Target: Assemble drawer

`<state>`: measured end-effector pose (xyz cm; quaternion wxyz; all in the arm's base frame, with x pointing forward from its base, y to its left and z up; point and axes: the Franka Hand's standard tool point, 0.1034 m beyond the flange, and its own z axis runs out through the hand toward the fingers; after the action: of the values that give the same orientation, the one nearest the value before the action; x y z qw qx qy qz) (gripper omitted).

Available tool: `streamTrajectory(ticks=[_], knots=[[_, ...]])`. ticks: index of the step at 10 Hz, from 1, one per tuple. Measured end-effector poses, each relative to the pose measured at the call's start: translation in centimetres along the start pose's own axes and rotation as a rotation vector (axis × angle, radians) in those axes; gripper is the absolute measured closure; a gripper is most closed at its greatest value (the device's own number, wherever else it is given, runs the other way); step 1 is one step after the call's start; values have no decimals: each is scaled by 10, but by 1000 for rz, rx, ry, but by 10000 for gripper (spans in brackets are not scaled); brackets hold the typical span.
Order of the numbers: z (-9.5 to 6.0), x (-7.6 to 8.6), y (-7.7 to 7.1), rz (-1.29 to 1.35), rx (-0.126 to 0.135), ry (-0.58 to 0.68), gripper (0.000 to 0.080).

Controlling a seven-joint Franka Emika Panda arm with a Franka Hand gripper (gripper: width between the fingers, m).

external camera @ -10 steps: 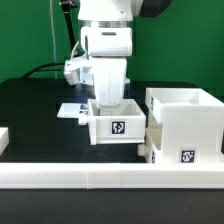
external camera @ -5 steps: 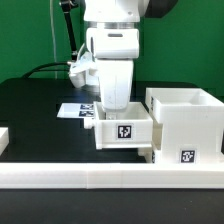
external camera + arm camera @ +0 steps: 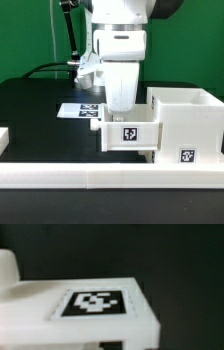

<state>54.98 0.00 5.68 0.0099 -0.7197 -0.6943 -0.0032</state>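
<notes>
My gripper [image 3: 122, 103] reaches down into a small white open-top tray [image 3: 128, 133] and is shut on its wall. The tray has a black-and-white tag on its front. It sits just to the exterior view's left of the tall white box shell [image 3: 186, 122], touching or nearly touching the shell's side. The shell also carries a tag low on its front. In the wrist view a white tagged face [image 3: 95, 303] fills the lower left of the frame, with the black table beside it. My fingertips are hidden in both views. A second tray sits low in the shell, its knob showing.
The long low white rail [image 3: 100, 179] runs along the table's front edge, with a short white piece [image 3: 3, 140] at the exterior view's far left. The marker board [image 3: 78, 109] lies flat on the black table behind the tray.
My gripper and the small tray have moved steadily toward the exterior view's right, closing the gap to the box shell. The shell has not moved.
</notes>
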Motion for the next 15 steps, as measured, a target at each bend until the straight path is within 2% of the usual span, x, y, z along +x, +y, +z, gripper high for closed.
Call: streamTrajectory(ticks=[5,7,12,15], knots=[[3,3,-2,1,5,3,758],[4,3,-4,-5,-5,5,758],[4,5,-8,-1,-11,4,758],[3,16,-5,-18,-19,-5,758]])
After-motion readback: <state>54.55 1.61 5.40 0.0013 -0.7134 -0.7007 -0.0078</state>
